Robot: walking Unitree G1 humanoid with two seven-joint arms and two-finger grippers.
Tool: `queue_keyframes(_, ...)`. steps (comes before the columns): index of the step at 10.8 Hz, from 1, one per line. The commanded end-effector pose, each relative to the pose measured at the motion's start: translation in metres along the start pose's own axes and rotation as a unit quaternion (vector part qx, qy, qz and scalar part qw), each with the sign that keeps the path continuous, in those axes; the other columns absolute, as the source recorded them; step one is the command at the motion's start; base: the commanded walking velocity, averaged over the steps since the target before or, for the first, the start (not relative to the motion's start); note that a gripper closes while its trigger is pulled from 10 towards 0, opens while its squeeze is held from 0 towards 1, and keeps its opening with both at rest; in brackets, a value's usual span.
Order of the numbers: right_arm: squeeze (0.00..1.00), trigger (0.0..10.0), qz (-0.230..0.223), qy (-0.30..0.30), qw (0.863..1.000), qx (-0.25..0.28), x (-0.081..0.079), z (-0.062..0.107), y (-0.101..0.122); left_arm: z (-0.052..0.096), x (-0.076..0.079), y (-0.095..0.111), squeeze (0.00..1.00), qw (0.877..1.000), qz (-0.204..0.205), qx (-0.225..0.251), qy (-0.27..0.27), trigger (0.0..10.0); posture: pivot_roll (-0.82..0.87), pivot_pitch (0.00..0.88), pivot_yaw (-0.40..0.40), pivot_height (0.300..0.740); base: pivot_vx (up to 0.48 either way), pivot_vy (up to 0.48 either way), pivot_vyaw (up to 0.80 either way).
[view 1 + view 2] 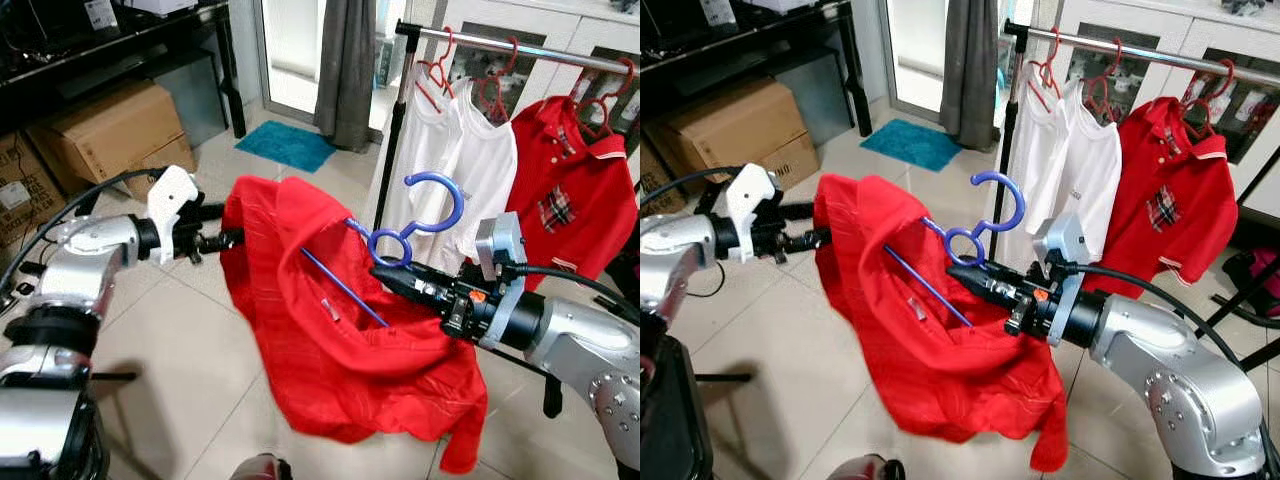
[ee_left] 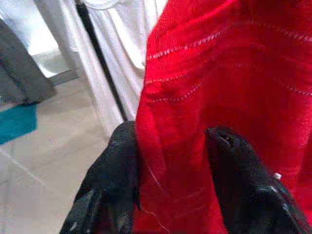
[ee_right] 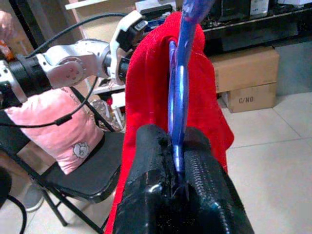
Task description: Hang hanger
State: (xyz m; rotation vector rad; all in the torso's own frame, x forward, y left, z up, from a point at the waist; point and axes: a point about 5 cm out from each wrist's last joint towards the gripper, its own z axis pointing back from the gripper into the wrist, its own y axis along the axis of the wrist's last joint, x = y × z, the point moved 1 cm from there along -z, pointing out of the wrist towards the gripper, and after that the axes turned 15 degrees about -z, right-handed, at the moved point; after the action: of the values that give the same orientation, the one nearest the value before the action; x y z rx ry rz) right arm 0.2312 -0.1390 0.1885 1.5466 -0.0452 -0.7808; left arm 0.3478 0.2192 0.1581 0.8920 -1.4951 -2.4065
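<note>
A red shirt (image 1: pixel 340 330) hangs in the air between my two arms, draped over a blue plastic hanger (image 1: pixel 420 225). The hanger's hook curls upward and one blue arm pokes out across the cloth. My right gripper (image 1: pixel 385 275) is shut on the hanger just below its looped neck, seen close in the right wrist view (image 3: pixel 178 161). My left gripper (image 1: pixel 232 238) is open around the shirt's upper edge; red cloth (image 2: pixel 204 112) runs between its two black fingers (image 2: pixel 119 161). Behind stands the clothes rail (image 1: pixel 520 42).
On the rail hang two white shirts (image 1: pixel 455 165) and a red polo (image 1: pixel 575 190) on red hangers. Cardboard boxes (image 1: pixel 110 135) sit under a black table at the left. A teal mat (image 1: pixel 285 145) and a grey curtain (image 1: pixel 345 70) lie beyond. A pink cushion (image 3: pixel 63 131) rests on a black chair.
</note>
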Motion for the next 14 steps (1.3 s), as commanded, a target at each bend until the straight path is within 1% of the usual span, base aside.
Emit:
queue_keyframes(1,0.0,0.0,0.012,0.017,1.0,0.004,-0.007,0.0,0.005,-0.002,-0.001,0.004,0.0,1.0,-0.008,0.008,-0.01,0.0,0.03,0.0,0.042,0.74,0.0,0.0,0.0)
queue_keyframes(2,0.0,0.0,0.011,0.015,1.0,0.003,-0.007,0.0,0.004,-0.004,-0.001,0.003,0.0,1.0,-0.008,0.007,-0.01,0.0,0.03,0.0,0.042,0.74,0.0,0.0,0.0)
queue_keyframes(4,0.0,0.0,0.01,0.014,1.0,0.001,-0.007,0.0,0.003,-0.003,-0.004,0.002,0.0,1.0,-0.008,0.002,0.008,0.0,0.04,0.0,0.041,0.74,0.0,0.0,0.0)
queue_keyframes(6,0.0,0.0,0.008,0.013,1.0,0.0,-0.006,-0.001,0.002,0.0,-0.011,-0.002,0.0,0.999,-0.007,-0.015,0.042,0.0,0.04,0.0,0.041,0.74,0.0,0.0,0.0)
queue_keyframes(8,0.0,0.0,0.007,0.014,1.0,-0.002,-0.007,-0.001,0.001,0.002,-0.016,-0.004,0.0,0.998,-0.006,-0.02,0.063,0.0,0.04,0.0,0.041,0.74,0.0,0.0,0.0)
queue_keyframes(9,0.0,0.0,0.006,0.013,1.0,-0.002,-0.006,0.0,0.001,0.004,-0.02,-0.004,0.0,0.996,0.001,-0.02,0.09,0.0,0.04,0.0,0.043,0.74,0.0,0.0,0.0)
queue_keyframes(10,0.0,0.0,0.004,0.008,1.0,-0.002,-0.006,0.0,-0.001,0.009,-0.03,-0.009,0.0,0.987,0.03,-0.029,0.156,0.0,0.04,0.0,0.046,0.74,0.0,0.0,0.0)
queue_keyframes(11,0.0,0.0,0.003,0.006,1.0,-0.001,-0.006,0.0,-0.001,0.015,-0.034,-0.017,0.0,0.978,0.062,-0.039,0.197,0.0,0.04,0.0,0.048,0.74,0.0,0.0,0.0)
queue_keyframes(12,0.0,0.0,0.002,0.006,1.0,-0.002,-0.006,0.001,-0.002,0.017,-0.035,-0.021,0.0,0.973,0.076,-0.045,0.214,0.0,0.04,0.0,0.048,0.74,0.0,0.0,0.0)
queue_keyframes(13,0.0,0.0,0.001,0.006,1.0,-0.003,-0.006,0.001,-0.002,0.022,-0.036,-0.031,0.0,0.962,0.094,-0.072,0.247,0.0,0.04,0.0,0.047,0.74,0.0,0.0,0.0)
queue_keyframes(14,0.0,0.0,0.0,0.006,1.0,-0.004,-0.006,0.001,-0.002,0.024,-0.035,-0.036,0.0,0.956,0.103,-0.088,0.258,0.0,0.04,0.0,0.047,0.74,0.0,0.0,0.0)
